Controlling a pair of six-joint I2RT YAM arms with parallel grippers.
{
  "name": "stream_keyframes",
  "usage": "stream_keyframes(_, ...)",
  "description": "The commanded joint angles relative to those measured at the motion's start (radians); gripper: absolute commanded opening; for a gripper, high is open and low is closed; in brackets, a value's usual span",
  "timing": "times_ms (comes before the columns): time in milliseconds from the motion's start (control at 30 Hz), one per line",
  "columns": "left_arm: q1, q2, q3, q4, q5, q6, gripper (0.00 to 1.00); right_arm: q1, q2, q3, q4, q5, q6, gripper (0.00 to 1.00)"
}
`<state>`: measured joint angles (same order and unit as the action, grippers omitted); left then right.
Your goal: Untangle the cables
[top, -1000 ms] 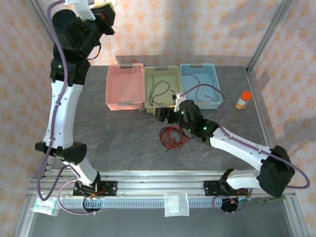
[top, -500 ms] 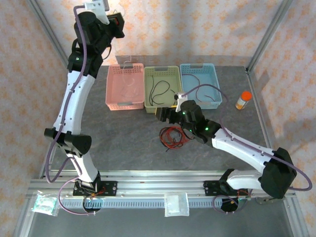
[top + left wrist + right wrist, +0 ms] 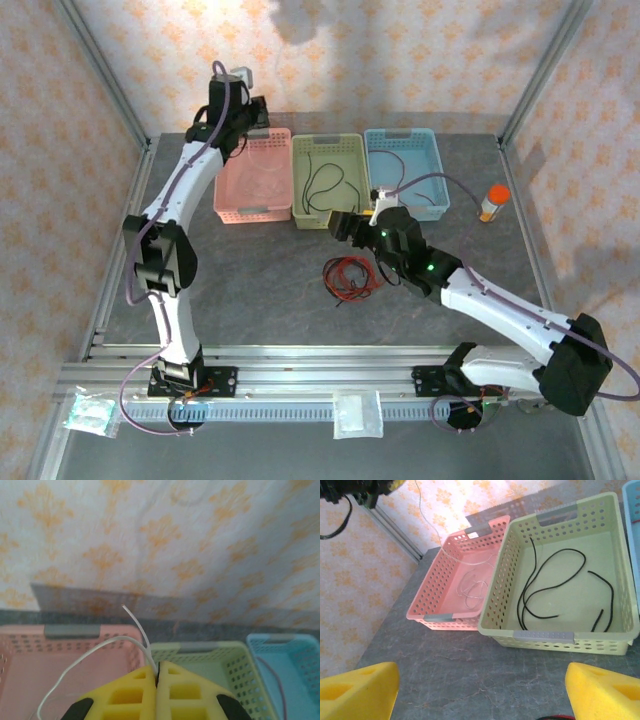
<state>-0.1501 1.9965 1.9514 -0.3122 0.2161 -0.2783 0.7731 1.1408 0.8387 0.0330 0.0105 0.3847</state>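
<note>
Grey tabletop [image 3: 260,290], patterned walls behind: my left gripper [image 3: 157,672] is pressed together on the white cable [image 3: 137,625] above the pink basket [image 3: 30,645]; my right gripper [image 3: 481,689] hangs spread near the red cables [image 3: 350,275].

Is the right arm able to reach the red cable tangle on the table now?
Probably yes: the right end effector is open, and the red cable tangle lies uncovered close beside it, with nothing between them.

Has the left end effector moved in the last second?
Yes. In the top view the left end effector has shifted right and nearer, now over the far rim of the pink basket.
</note>
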Motion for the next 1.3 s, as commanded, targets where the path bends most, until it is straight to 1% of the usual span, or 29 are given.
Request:
stream_keyframes(0, 0.003, 0.023, -0.009, -0.035, -0.048, 0.017, 0.00, -0.005, -0.025, -0.018, -0.018, 0.045, 0.021, 0.86)
stream_keyframes(167, 0.003, 0.139, 0.036, -0.171, -0.107, 0.029, 0.00, -0.008, -0.042, -0.022, -0.030, 0.071, 0.028, 0.86)
stream_keyframes(233, 0.003, 0.183, 0.046, -0.206, -0.115, 0.038, 0.00, -0.011, -0.044, -0.020, -0.043, 0.094, 0.052, 0.86)
stream_keyframes(300, 0.003, 0.219, 0.049, -0.232, -0.118, 0.043, 0.00, -0.015, -0.036, -0.010, -0.090, 0.126, 0.105, 0.86)
stream_keyframes(400, 0.003, 0.255, 0.038, -0.245, -0.128, 0.043, 0.00, -0.021, -0.021, 0.013, -0.161, 0.140, 0.129, 0.86)
stream_keyframes(433, 0.004, 0.265, 0.040, -0.252, -0.133, 0.042, 0.02, -0.021, -0.018, 0.017, -0.183, 0.143, 0.133, 0.86)
stream_keyframes(500, 0.004, 0.272, 0.037, -0.254, -0.137, 0.041, 0.14, -0.022, -0.019, 0.019, -0.213, 0.149, 0.141, 0.86)
stream_keyframes(567, 0.004, 0.264, 0.027, -0.247, -0.147, 0.041, 0.31, -0.023, -0.022, 0.016, -0.236, 0.151, 0.147, 0.86)
stream_keyframes(633, 0.003, 0.250, 0.023, -0.245, -0.160, 0.039, 0.50, -0.025, -0.027, 0.013, -0.257, 0.152, 0.154, 0.85)
stream_keyframes(700, 0.004, 0.231, 0.023, -0.246, -0.168, 0.039, 0.63, -0.027, -0.026, 0.011, -0.277, 0.152, 0.159, 0.85)
stream_keyframes(833, 0.003, 0.167, 0.012, -0.248, -0.176, 0.043, 0.82, -0.032, -0.011, 0.021, -0.321, 0.154, 0.186, 0.84)
stream_keyframes(933, 0.002, 0.094, -0.026, -0.235, -0.175, 0.047, 0.87, -0.036, 0.008, 0.042, -0.374, 0.145, 0.206, 0.84)
stream_keyframes(1033, 0.002, 0.000, -0.101, -0.201, -0.163, 0.054, 0.88, -0.037, 0.034, 0.077, -0.461, 0.115, 0.214, 0.78)
stream_keyframes(1067, 0.000, -0.033, -0.130, -0.187, -0.159, 0.056, 0.88, -0.037, 0.068, 0.087, -0.487, 0.101, 0.213, 0.76)
stream_keyframes(1167, -0.009, -0.167, -0.257, -0.125, -0.147, 0.063, 0.89, -0.037, 0.115, 0.098, -0.549, 0.049, 0.213, 0.72)
stream_keyframes(1267, -0.039, -0.308, -0.434, -0.047, -0.126, 0.061, 0.90, -0.037, 0.116, 0.064, -0.525, -0.002, 0.218, 0.68)
